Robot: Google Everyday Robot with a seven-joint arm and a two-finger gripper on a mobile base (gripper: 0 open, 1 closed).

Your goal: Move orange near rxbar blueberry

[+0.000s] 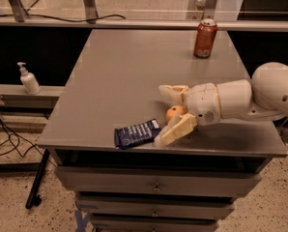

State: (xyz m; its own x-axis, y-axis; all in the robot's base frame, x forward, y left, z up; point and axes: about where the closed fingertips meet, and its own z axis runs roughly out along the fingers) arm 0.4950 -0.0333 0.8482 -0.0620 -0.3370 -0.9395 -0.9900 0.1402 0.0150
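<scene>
The orange (pixel 174 113) sits on the grey table (pixel 120 81) near its front edge, just right of the rxbar blueberry (pixel 136 133), a dark navy wrapper lying flat. My gripper (pixel 166 114) reaches in from the right and is open, its two cream fingers spread on either side of the orange, one finger (pixel 172 92) behind it and one (pixel 177 129) in front, near the bar's right end. The orange rests on the table between them, not clamped.
A red soda can (pixel 205 37) stands at the back right of the table. Drawers run below the tabletop. A white pump bottle (pixel 28 79) sits on a low shelf to the left. Cables lie on the floor at left.
</scene>
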